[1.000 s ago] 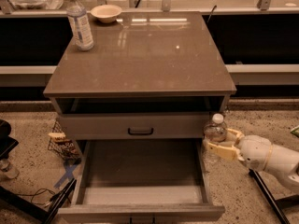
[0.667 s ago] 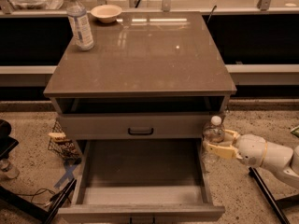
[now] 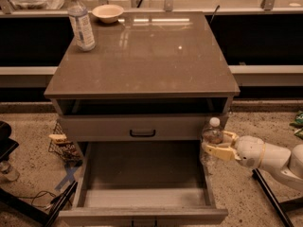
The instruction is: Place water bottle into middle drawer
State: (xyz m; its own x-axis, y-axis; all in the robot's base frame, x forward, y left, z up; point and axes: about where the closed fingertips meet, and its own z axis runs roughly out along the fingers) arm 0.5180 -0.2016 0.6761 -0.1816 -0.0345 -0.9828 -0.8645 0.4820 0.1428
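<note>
The water bottle [image 3: 212, 135] is a small clear bottle with a white cap, held upright in my gripper [image 3: 215, 144]. My gripper reaches in from the right and is shut on the bottle's body. The bottle hangs just over the right side wall of the middle drawer [image 3: 142, 197], which is pulled out wide with a bare flat grey floor. The bottle's lower part is partly hidden by my fingers [image 3: 218, 151].
Above the open drawer is a shut drawer front with a black handle [image 3: 142, 133]. On the cabinet top [image 3: 151, 56] stand a larger bottle with a white-blue label [image 3: 81, 22] and a small bowl [image 3: 108, 12]. A wire basket [image 3: 64, 145] and cables lie on the floor at left.
My gripper with the water bottle has shifted slightly left, toward the drawer's right wall. A green packet at the right edge has also moved further into view.
</note>
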